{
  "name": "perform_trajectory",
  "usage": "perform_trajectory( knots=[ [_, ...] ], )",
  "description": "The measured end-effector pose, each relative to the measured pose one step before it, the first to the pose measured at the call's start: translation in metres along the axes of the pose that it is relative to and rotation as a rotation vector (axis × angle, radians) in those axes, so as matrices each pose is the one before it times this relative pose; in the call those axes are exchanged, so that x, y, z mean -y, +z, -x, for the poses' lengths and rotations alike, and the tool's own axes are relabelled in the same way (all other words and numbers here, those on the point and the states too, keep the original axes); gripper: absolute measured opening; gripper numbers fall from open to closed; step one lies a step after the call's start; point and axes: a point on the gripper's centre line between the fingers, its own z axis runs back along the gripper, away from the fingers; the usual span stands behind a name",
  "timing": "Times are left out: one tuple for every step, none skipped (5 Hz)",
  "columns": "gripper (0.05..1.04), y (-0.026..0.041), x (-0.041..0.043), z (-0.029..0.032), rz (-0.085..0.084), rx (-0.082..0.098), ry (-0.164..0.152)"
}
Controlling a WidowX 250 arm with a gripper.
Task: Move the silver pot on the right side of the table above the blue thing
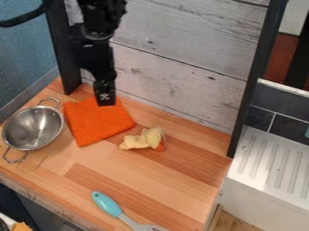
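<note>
The black gripper [105, 99] hangs at the upper left of the camera view, over the back part of an orange cloth; it holds nothing. The silver pot [33, 128] sits upright at the left side of the wooden table [181, 191], left of the cloth and apart from the gripper. It is a round metal bowl with two loop handles. The blue thing is the turquoise handle [106, 204] of a utensil lying near the front edge, its metal end pointing to the lower right.
The orange cloth [96, 119] lies flat at the back left. A pale yellow and orange object [143, 139] rests mid-table, right of the cloth. A grey wood-plank wall [175, 58] bounds the back, with dark posts at both ends. A white ribbed drainboard [278, 162] stands at right.
</note>
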Motion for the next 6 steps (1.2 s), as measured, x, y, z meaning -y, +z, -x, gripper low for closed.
perform_trajectory(
  knots=[
    [1.001, -0.00665, -0.00252, -0.03645, -0.0475, -0.0054, 0.0388],
    [1.001, -0.00139, 0.00268, -0.03820, -0.0514, 0.0403, 0.1105],
    [1.001, -0.01594, 0.02095, -0.03786, -0.0739, 0.0090, 0.1110],
    [1.001, -0.01905, 0.01787, -0.01469, -0.1059, 0.0450, 0.0671],
    [1.001, -0.00706, 0.01833, -0.01208, -0.0574, 0.0118, 0.0780],
    [1.001, -0.00725, 0.01552, -0.00605, -0.0391, 0.0079, 0.0428]
  ],
)
